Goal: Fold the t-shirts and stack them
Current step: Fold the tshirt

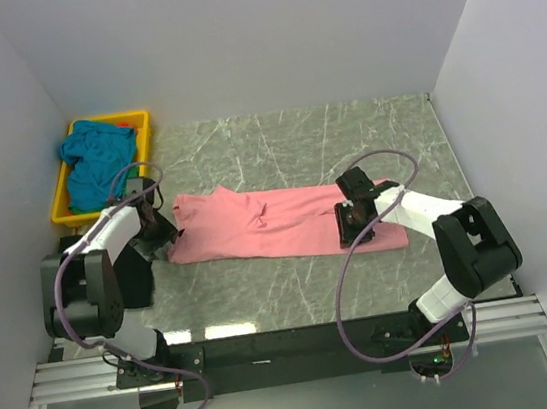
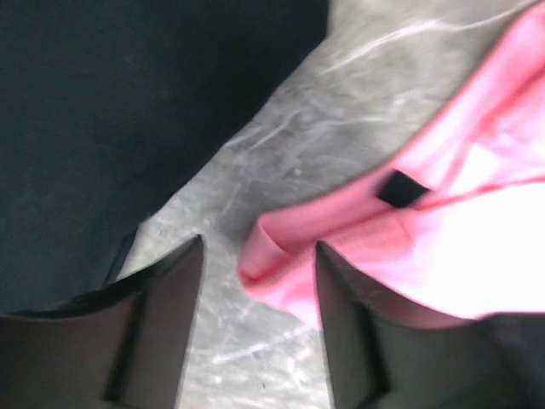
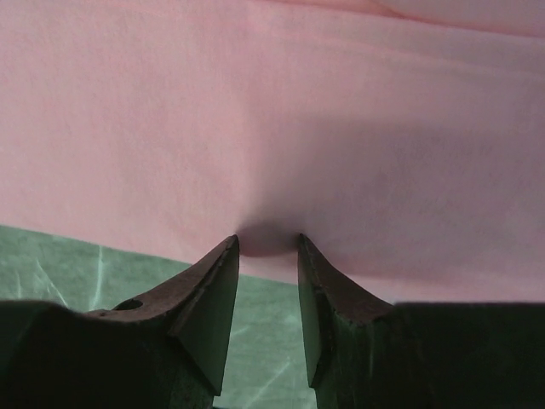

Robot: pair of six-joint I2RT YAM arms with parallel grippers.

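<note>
Top external view: one salmon pink t-shirt (image 1: 276, 222) lies spread flat, left to right, across the middle of the marble table (image 1: 345, 135). Bare stone runs behind it up to the back wall, with a narrower strip in front. One yellow tray (image 1: 142, 121) sits in the far left corner, holding one teal t-shirt (image 1: 91, 158) and a scrap of orange-red cloth (image 1: 125, 126). Both arms bend low to the pink shirt's ends. The left gripper (image 2: 260, 247) stands parted at the left edge, a folded hem between its fingers (image 2: 162, 324). The right gripper (image 3: 268, 243) is partly open at the near hem.
</note>
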